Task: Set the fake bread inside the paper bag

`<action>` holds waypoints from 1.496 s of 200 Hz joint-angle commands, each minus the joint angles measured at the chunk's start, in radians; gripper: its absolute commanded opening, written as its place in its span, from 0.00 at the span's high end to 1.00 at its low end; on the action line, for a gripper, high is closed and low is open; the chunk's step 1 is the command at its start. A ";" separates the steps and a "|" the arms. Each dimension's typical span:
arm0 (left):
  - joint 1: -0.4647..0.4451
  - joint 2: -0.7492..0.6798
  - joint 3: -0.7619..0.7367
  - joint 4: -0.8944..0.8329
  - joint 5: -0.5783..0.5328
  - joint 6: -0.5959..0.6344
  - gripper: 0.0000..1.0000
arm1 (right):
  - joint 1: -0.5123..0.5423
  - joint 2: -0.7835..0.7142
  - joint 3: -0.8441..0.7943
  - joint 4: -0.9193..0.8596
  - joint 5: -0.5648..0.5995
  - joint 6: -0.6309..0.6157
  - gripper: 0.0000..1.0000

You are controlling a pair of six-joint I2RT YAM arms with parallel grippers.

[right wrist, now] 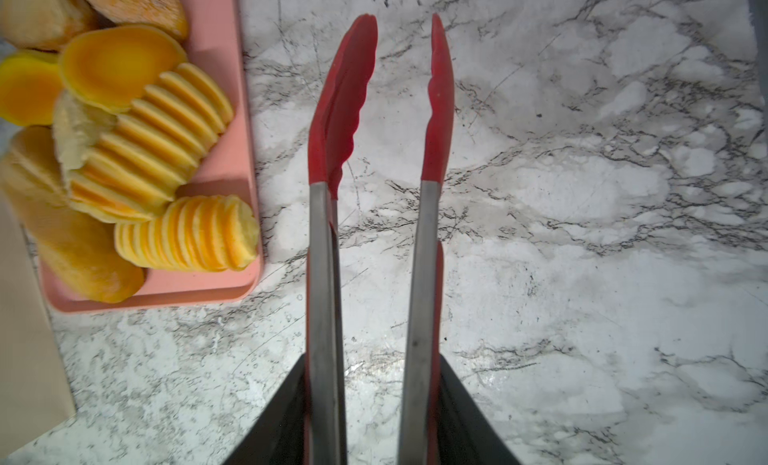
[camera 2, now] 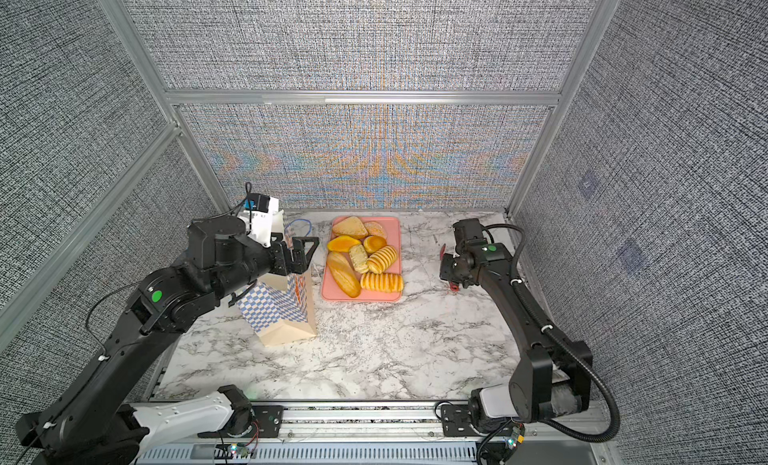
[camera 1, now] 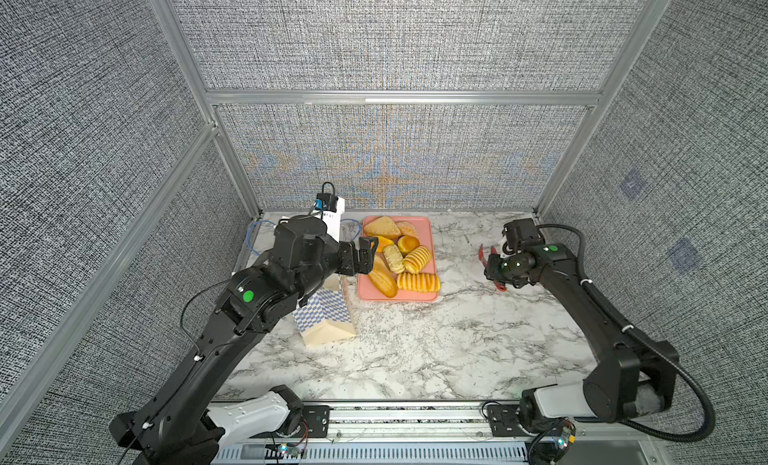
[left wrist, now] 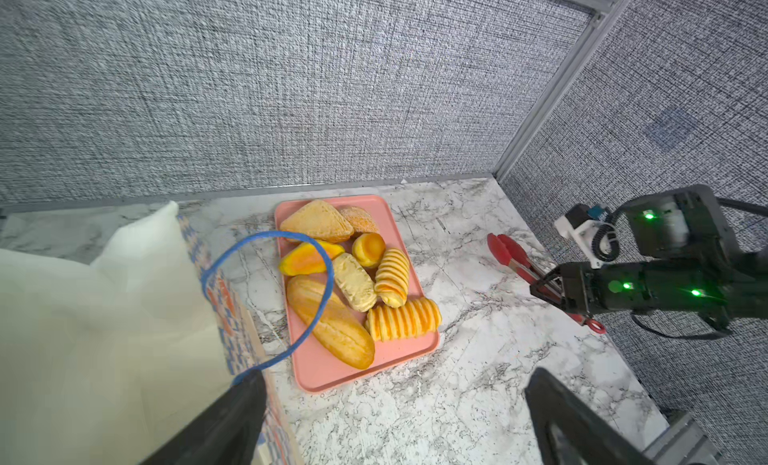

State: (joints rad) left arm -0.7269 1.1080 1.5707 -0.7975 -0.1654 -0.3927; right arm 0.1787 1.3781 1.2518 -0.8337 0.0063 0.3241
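Several pieces of fake bread [camera 1: 399, 255] [camera 2: 365, 259] [left wrist: 353, 276] [right wrist: 158, 151], golden to orange, lie together on a pink tray. The paper bag [camera 1: 328, 313] [camera 2: 282, 309] [left wrist: 104, 317] stands upright left of the tray, its mouth open. My left gripper [camera 1: 368, 255] [camera 2: 305, 255] [left wrist: 395, 375] is open at the bag's top. One finger is at the rim by the blue cord handle [left wrist: 266, 234]; the other is over the table. Right of the tray, my right gripper [camera 1: 494, 272] [camera 2: 451, 272] [right wrist: 372, 367] presses both arms of the red tongs [camera 1: 483, 253] [left wrist: 511, 255] [right wrist: 324, 234], whose tips stay apart.
The pink tray [camera 1: 399, 296] [camera 2: 361, 296] [left wrist: 332, 380] [right wrist: 208, 292] lies near the back wall on the marble table [camera 1: 415, 350]. Grey fabric walls close in the back and both sides. A metal rail [camera 1: 407, 417] runs along the front edge.
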 commanded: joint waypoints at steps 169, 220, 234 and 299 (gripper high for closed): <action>0.144 -0.068 0.280 -0.552 -0.381 0.021 0.01 | 0.233 -0.097 0.133 0.038 -0.269 -0.024 0.56; 0.339 0.002 0.242 -0.519 -0.141 0.030 0.01 | 0.259 -0.085 0.129 0.037 -0.268 -0.042 0.56; 0.391 0.026 0.245 -0.519 -0.109 0.028 0.01 | 0.268 -0.082 0.132 0.038 -0.271 -0.042 0.56; 0.622 0.051 0.197 -0.455 0.071 0.078 0.01 | 0.298 -0.090 0.148 0.016 -0.247 -0.051 0.56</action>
State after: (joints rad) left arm -0.1707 1.1515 1.7824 -1.2945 -0.2043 -0.3443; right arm 0.4686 1.2884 1.3846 -0.8234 -0.2600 0.2882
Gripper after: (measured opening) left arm 0.986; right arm 0.440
